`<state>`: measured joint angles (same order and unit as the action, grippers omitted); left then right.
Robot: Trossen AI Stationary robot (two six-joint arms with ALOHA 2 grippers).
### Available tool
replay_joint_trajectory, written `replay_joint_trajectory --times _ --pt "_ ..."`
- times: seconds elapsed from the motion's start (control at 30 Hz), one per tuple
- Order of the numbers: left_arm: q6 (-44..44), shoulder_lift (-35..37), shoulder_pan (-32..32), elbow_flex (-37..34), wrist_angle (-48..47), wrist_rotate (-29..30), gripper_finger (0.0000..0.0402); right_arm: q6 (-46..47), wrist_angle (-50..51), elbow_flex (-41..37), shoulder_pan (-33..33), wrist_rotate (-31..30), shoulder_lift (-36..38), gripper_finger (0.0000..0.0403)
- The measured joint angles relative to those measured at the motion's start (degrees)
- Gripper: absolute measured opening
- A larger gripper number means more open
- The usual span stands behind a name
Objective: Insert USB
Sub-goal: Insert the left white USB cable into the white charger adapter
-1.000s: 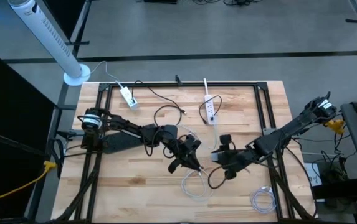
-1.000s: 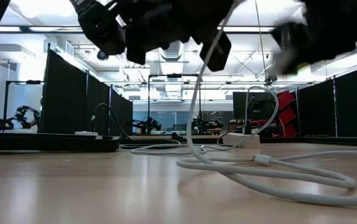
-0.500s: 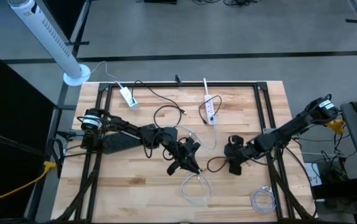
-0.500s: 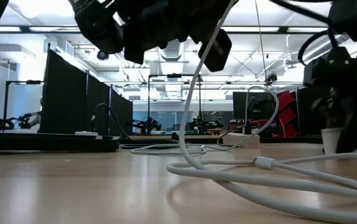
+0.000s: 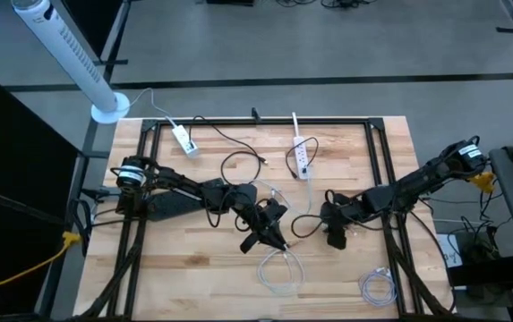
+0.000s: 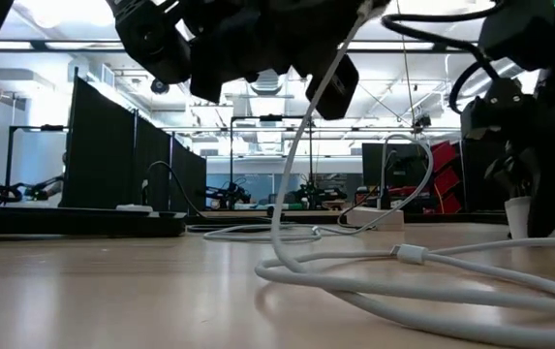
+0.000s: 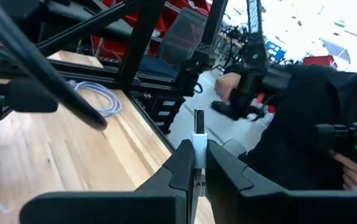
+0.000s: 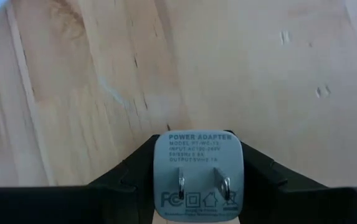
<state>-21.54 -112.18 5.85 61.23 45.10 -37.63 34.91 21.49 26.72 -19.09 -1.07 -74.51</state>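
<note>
Robotics lab — black partition panels (image 6: pixel 103 155), ceiling strip lights (image 6: pixel 258 46), wooden workbench (image 5: pixel 193 268), more robot arms (image 6: pixel 35 179) behind

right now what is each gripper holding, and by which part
Left gripper pinches the USB plug by its body; right gripper grips the power adapter by its sides.

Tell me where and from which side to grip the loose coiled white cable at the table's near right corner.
Grip the coiled white cable across its bundled loops, coming straight down from above. It lies flat on the bare table with the black frame rail beside it, so a top-down pinch across the strands probably holds best; a side approach would likely just push it along.
</note>
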Motion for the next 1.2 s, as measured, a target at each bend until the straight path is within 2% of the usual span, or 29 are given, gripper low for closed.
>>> replay_joint_trajectory --times 0.2,0.43,0.53,0.73,0.93,1.0,1.2 --pt "1.9 0.0 0.0 -1.1 -2.0 5.0 0.0017 -10.8 1.5 7.8 -0.1 -5.2 2.1 0.0141" --pt "3.1 0.0 -0.3 -3.9 -1.0 12.0 0.0017 -19.3 -2.7 10.2 -0.3 -7.2 2.0 0.0141" --pt "4.1 -0.1 -0.3 -4.1 0.1 13.3 0.0017 -20.9 -5.5 10.1 -0.3 -7.4 1.7 0.0141" --pt "7.9 -0.1 -0.3 -4.1 4.0 20.6 0.0017 -23.9 -14.0 10.2 -0.4 -7.6 1.4 0.0141" --pt "10.4 -0.1 -0.2 -4.1 4.2 23.7 0.0017 -24.7 -20.2 10.2 -0.4 -8.4 1.4 0.0141" --pt "11.4 -0.1 0.0 -4.1 4.2 26.2 0.0017 -25.1 -21.4 10.3 -0.4 -9.1 1.5 0.0141" --pt "12.1 -0.1 0.0 -4.1 4.4 28.3 0.0017 -25.1 -22.9 10.3 -0.4 -9.6 1.5 0.0141"
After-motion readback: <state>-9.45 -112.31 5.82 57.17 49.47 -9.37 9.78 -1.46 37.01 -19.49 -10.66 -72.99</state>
